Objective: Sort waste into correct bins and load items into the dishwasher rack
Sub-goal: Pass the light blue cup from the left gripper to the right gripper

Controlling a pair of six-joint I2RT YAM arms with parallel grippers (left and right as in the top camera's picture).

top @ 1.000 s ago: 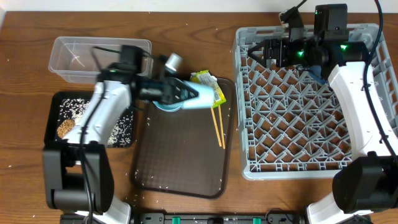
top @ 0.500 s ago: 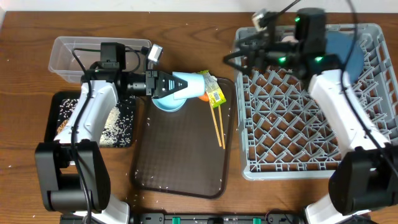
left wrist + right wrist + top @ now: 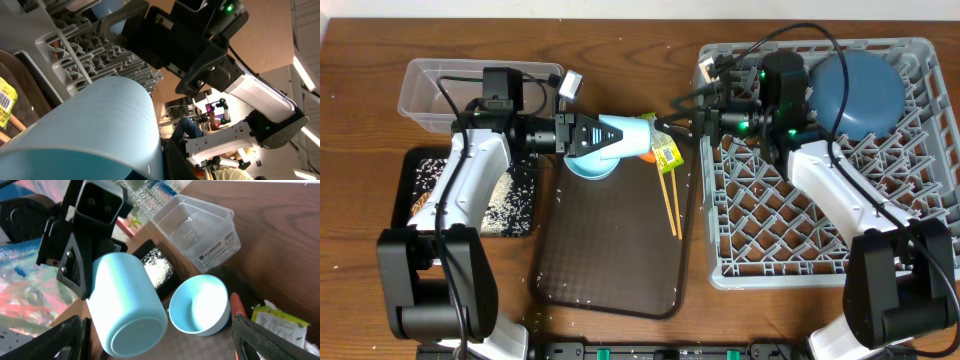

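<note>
- Over the serving tray's [image 3: 610, 250] far edge, my left jaws clamp the light-blue cup [image 3: 625, 140] sideways above the small light-blue bowl [image 3: 590, 166].
- My right jaws gape wide, empty, near the cup's base.

The right pincer [image 3: 684, 118] has swung left, past the dishwasher rack's [image 3: 800, 225] edge, towards the light-blue cup [image 3: 620, 138], now raised and level. The big blue plate-bowl [image 3: 860, 95] is uncovered.

Overhead, the light-blue cup [image 3: 625, 140] hides most of the orange carrot [image 3: 647, 156]. The right gripper [image 3: 160, 347] has its fingers [image 3: 50, 340] cropped at the bottom corners.
</note>
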